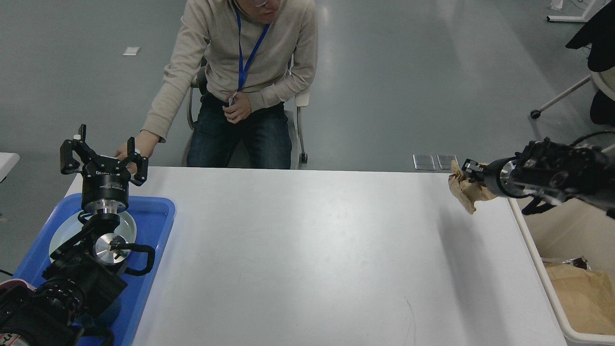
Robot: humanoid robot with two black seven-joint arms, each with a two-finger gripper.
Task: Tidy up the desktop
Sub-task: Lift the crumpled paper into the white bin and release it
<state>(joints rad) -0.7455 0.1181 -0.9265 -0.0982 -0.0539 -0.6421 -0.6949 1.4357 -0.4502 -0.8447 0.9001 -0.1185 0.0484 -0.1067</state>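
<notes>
The white desktop fills the middle of the head view. My right gripper is shut on a crumpled brown paper wad and holds it in the air above the desktop's far right corner, next to the beige bin. My left gripper is open and empty, raised above the blue tray at the left.
A white plate lies in the blue tray under my left arm. The beige bin holds brown paper. A seated person is at the far edge, one hand just behind my left gripper.
</notes>
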